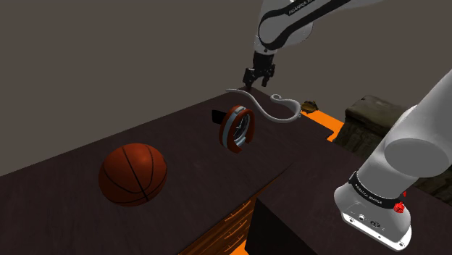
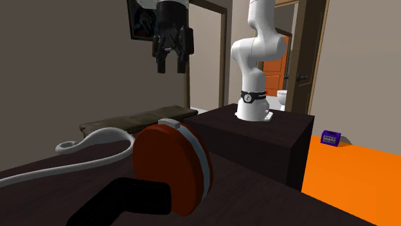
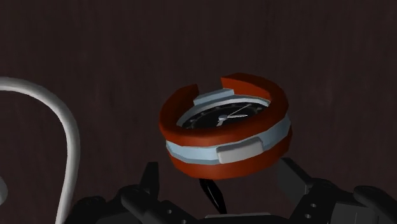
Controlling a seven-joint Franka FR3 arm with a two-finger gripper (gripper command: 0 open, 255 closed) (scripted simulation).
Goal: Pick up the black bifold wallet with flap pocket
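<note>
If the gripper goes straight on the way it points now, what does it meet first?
Most likely the red watch, which lies right ahead of the open gripper; depth is not certain.

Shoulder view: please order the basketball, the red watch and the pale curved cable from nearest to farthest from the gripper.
1-2. Pale curved cable and red watch, both below the gripper: too close to call.
3. Basketball, at the view's lower left.

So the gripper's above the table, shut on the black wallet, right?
No. The gripper is above the table but open and empty; the black wallet lies on the table by the red watch. The second exterior view shows it.
</note>
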